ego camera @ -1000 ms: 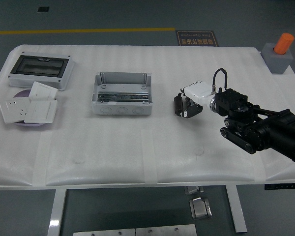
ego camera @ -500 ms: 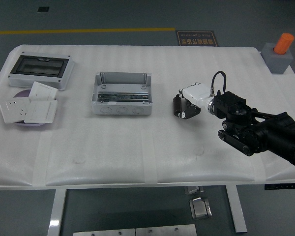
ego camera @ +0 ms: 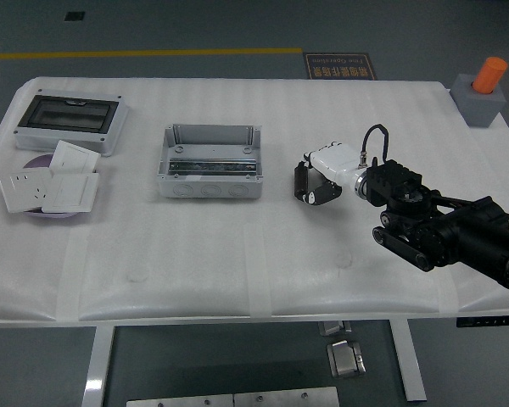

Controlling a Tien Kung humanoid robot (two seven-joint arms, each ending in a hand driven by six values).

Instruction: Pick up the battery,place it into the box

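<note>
Your right hand (ego camera: pixel 316 182) reaches in from the right edge of the bench (ego camera: pixel 237 254), and its dark fingers (ego camera: pixel 304 181) are curled around something small and dark that I take to be the battery (ego camera: pixel 300 179); most of it is hidden by the fingers, so its shape and size are hard to read. The hand sits low over the middle of the bench, and you cannot tell from this view whether the battery is lifted clear of the padded surface or resting on it. The grey box (ego camera: pixel 210 161) stands open-topped, well apart from the hand toward the left, with a metal rail across its floor. Judge the battery as rigid and dense for its size, probably smooth-cased and a little slippery, so it will not give under the fingers but could slide out if the grip is loose. Hold it across its body with fingers on opposite sides, not by an end, and keep the grip firm and even. When you carry it over, clear the near wall of the box and set it down onto the floor; do not drop it, since a hard piece could bounce off the rail. Your left hand is not in view. The other items at the far left corner stay out of your path.
</note>
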